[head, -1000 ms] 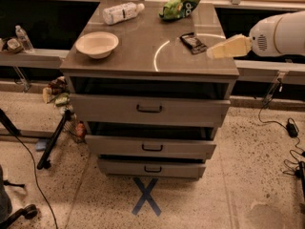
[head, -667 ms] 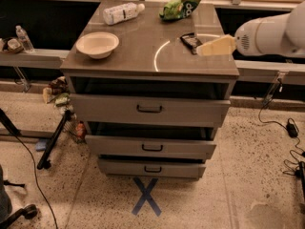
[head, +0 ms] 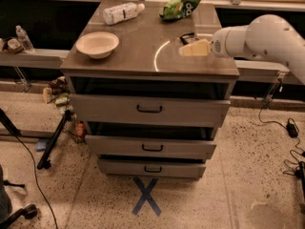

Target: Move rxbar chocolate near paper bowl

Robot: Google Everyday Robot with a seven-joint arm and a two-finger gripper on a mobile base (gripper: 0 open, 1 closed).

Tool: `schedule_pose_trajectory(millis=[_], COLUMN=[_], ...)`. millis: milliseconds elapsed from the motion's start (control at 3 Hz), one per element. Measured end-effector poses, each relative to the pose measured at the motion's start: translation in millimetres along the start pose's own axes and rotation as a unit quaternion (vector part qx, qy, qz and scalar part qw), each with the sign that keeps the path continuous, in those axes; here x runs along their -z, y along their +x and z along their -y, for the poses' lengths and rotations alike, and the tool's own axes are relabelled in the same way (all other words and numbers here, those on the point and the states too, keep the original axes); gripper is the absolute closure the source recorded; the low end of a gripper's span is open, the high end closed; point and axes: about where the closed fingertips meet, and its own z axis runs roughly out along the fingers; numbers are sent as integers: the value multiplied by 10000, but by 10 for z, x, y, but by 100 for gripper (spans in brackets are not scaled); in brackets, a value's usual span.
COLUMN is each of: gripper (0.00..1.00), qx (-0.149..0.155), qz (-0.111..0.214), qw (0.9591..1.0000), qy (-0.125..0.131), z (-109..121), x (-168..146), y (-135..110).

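Note:
The rxbar chocolate is a small black bar lying on the right side of the cabinet top, partly hidden behind my gripper. My gripper, cream-coloured, reaches in from the right on the white arm and sits just in front of and over the bar. The paper bowl, round and cream-white, stands on the left side of the top, well apart from the bar.
A white plastic bottle lies at the back left and a green snack bag at the back middle. The cabinet has three drawers, slightly open. A blue X marks the floor; cables lie right.
The arm has moved left, bringing the gripper from the cabinet's right edge inward to the black bar. The bar, bowl, bottle and bag have not moved.

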Motion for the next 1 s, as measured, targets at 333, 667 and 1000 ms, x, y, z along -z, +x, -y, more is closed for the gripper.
schedule_pose_trajectory(millis=[333,667,1000], gripper=[0,19,42], qx=[54,77,100], qz=[153,247,234], qw=[9998,9995,9994], qy=[79,185,226], z=[54,129,207], x=[-300,-543,-721], y=[-5,-16,-1])
